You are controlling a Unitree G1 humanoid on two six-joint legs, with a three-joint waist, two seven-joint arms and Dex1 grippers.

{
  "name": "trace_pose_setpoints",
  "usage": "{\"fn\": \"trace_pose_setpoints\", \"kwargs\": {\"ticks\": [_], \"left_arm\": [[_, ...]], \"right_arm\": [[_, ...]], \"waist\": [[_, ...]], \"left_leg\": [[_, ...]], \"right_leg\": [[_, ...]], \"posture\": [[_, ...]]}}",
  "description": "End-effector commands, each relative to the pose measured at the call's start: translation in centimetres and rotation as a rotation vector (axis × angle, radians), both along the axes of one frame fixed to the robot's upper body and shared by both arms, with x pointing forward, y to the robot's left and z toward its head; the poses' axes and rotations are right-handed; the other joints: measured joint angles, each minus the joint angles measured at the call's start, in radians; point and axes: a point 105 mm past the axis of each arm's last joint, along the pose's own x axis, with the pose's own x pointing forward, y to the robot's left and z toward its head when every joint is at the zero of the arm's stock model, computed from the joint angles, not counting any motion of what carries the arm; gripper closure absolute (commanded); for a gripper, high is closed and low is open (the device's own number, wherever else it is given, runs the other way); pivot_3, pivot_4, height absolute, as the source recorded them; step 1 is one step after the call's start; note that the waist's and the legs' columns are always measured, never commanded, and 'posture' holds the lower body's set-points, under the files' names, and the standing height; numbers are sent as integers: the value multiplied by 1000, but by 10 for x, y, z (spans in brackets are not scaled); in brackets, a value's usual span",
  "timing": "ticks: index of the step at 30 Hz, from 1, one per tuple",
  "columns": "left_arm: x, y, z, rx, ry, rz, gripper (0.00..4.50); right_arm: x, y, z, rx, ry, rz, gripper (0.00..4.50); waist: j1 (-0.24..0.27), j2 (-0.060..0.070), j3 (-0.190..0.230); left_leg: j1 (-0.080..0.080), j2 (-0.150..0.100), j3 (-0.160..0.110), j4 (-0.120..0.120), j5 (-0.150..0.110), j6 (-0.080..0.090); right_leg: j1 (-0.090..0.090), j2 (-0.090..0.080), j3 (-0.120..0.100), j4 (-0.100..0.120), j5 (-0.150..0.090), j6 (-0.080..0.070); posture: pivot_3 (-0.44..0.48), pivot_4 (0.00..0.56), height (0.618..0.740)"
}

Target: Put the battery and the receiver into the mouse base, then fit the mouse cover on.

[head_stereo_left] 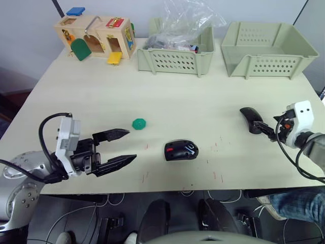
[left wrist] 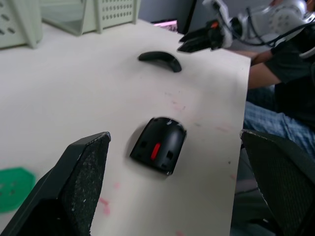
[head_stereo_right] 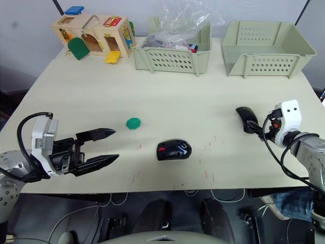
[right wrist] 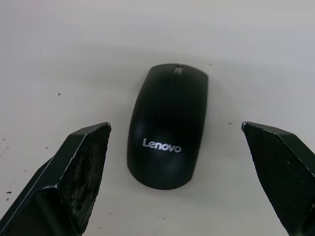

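The mouse base [head_stereo_left: 181,150] lies near the table's front middle, a black oval body with a red part showing inside. My left gripper [head_stereo_left: 131,145] is open to its left, pointing at it with a clear gap between; in the left wrist view the mouse base [left wrist: 158,145] sits ahead of the spread fingers [left wrist: 83,167]. The mouse cover [head_stereo_left: 250,118], a glossy black shell with a grey logo, rests at the right. My right gripper [head_stereo_left: 263,128] is open just beside it, and the mouse cover [right wrist: 168,132] lies ahead of the wide fingers [right wrist: 81,162]. Battery and receiver are out of view.
A small green hexagonal piece [head_stereo_left: 139,123] lies left of centre. At the back stand a wooden latch box [head_stereo_left: 96,38], a basket holding a plastic bag [head_stereo_left: 175,60] and an empty basket [head_stereo_left: 266,51]. A person's leg in jeans [head_stereo_left: 294,203] is at the front right corner.
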Motion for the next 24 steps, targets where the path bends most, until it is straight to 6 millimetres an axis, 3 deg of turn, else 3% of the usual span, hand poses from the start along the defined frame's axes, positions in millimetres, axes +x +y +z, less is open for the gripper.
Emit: {"fn": "trace_pose_setpoints", "kwargs": {"ticks": [1,9,24], "left_arm": [[-3,-7,10,-9,-34,-22,0],[-4,-9,13,-15,-40,-8,0],[-2,-12,16,-29,-57,-16,0]], "right_arm": [[5,8,7,27,-39,-1,11],[19,18,-5,44,-47,-59,11],[28,6,-19,31,-22,-93,11]], "waist": [[-2,0,0],[-5,0,0],[-12,0,0]], "left_leg": [[0,0,0,0,0,0],[1,0,0,0,0,0],[1,0,1,0,0,0]], "right_leg": [[0,0,0,0,1,1],[0,0,1,1,1,1],[0,0,1,1,1,1]], "posture": [[0,150,740],[0,150,740],[0,150,740]]}}
